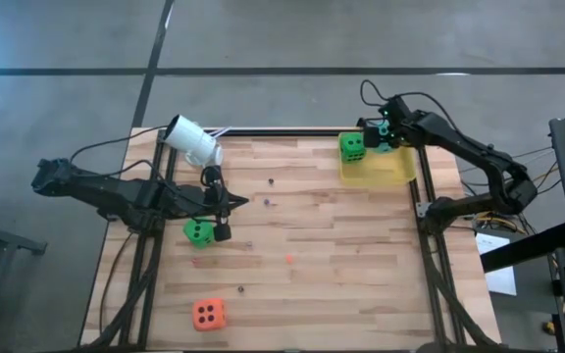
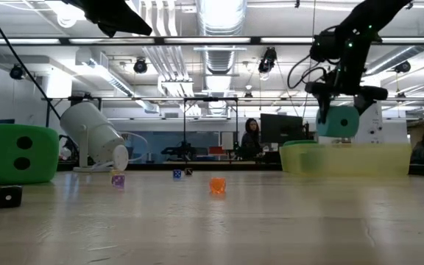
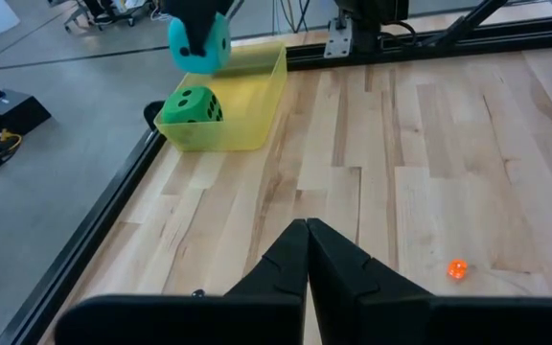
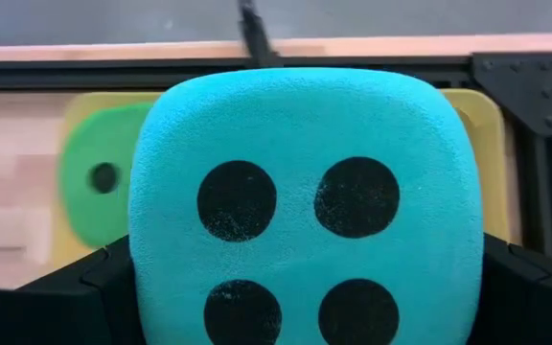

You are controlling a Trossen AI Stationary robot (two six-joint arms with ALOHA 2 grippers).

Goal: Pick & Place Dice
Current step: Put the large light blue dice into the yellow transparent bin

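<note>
My right gripper point(image 1: 385, 134) is shut on a teal die point(image 2: 337, 121) and holds it above a yellow bin point(image 1: 390, 173) at the table's far right corner. A green die point(image 3: 192, 105) lies inside that bin. A second green die point(image 1: 199, 232) rests on the table at the left. An orange-red die point(image 1: 208, 314) sits near the front edge. My left gripper point(image 3: 307, 232) hangs shut above the table beside the second green die and touches nothing. My right gripper pinches the teal die by two opposite sides point(image 4: 147, 259) between its two fingers point(image 4: 75, 287). The fingers slant down from above. The die is lifted clear over the yellow bin, and its four-pip face point(image 4: 300, 249) is turned toward the wrist camera.
A white cylinder-shaped device point(image 1: 192, 141) lies at the far left of the table. Tiny dice are scattered on the wood: an orange one point(image 2: 217, 185), a purple one point(image 2: 118, 179), a blue one point(image 2: 177, 174) and a black one point(image 2: 8, 196). A black frame point(image 1: 292, 131) rims the table.
</note>
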